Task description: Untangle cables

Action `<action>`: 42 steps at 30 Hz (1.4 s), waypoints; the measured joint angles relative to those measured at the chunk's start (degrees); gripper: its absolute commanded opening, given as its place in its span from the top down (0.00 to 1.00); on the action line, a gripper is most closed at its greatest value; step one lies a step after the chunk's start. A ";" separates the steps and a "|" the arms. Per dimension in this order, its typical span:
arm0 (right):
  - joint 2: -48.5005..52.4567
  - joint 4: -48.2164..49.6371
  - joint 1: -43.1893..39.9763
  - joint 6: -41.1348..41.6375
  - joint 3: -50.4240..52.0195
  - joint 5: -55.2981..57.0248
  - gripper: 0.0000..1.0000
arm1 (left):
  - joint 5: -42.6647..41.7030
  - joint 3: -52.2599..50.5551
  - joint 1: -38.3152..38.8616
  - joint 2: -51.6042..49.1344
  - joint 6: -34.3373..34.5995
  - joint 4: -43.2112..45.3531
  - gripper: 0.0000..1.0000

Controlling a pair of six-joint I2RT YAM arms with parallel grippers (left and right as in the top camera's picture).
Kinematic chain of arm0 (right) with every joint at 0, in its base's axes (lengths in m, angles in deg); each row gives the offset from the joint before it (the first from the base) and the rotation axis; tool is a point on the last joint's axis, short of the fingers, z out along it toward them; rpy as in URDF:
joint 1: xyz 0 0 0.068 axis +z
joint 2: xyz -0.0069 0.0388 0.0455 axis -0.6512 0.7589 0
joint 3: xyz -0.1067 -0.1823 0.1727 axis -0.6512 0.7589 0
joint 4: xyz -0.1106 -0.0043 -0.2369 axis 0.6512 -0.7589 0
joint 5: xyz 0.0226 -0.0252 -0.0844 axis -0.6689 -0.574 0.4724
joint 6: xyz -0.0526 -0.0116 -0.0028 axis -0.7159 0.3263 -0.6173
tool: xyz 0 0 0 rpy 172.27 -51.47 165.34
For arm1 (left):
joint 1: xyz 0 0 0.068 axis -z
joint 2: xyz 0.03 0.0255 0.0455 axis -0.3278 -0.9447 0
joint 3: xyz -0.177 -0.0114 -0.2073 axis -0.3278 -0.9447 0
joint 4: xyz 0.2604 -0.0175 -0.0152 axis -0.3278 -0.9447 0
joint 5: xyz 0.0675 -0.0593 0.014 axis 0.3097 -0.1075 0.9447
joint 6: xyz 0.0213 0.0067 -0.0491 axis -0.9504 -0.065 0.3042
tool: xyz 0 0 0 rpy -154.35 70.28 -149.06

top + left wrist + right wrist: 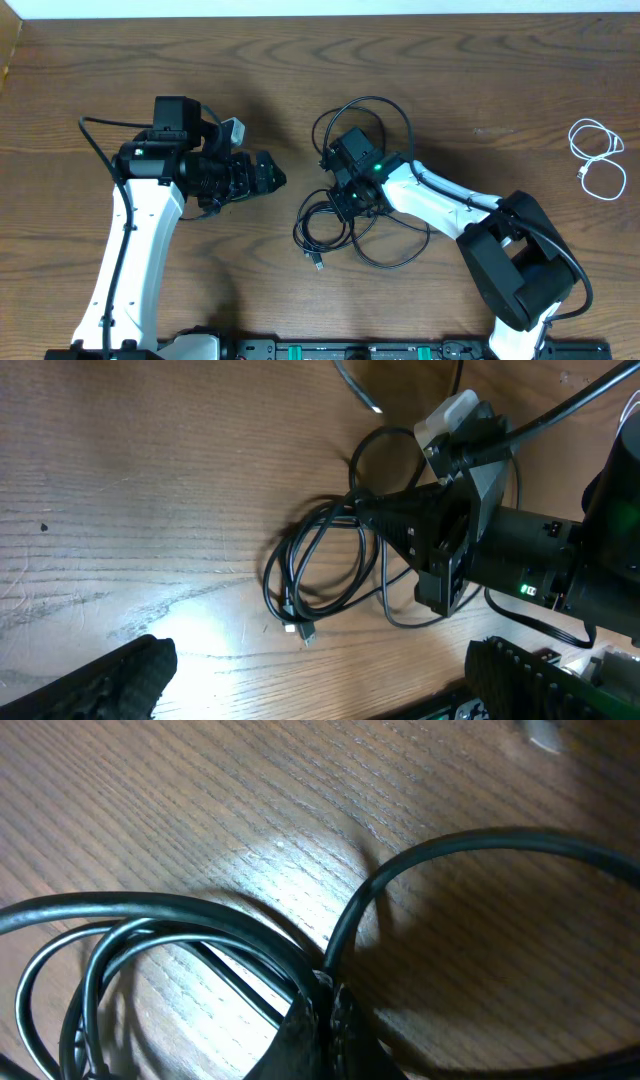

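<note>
A tangle of black cables [322, 232] lies at the table's middle, with one wide loop [362, 103] reaching toward the far side. My right gripper [342, 205] is down in the tangle, shut on a black cable where several strands cross. In the right wrist view its fingertips [325, 1010] meet at that crossing, and a black cable [470, 845] arcs away to the right. My left gripper [276, 178] hovers open to the left of the tangle and holds nothing. The left wrist view shows the coiled black cables [320, 575] and a small plug end [305, 632]. A white cable [598, 160] lies coiled at the far right.
The right arm [450, 205] stretches across the table from the lower right. The left arm [140, 230] stands at the left. A black rail [330, 350] runs along the near edge. The wall edge [320, 8] borders the far side.
</note>
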 measured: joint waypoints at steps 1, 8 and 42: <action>-0.11 0.00 0.00 -0.02 0.02 -0.26 0.99 | 0.00 0.00 0.00 0.00 0.00 0.00 0.02; -7.32 -0.68 -0.11 -2.34 0.07 -3.39 0.99 | -0.02 0.00 0.00 0.00 0.00 0.00 0.02; -20.68 -15.02 -3.58 9.68 0.04 23.67 0.89 | 0.00 0.00 0.00 0.00 0.00 0.02 0.02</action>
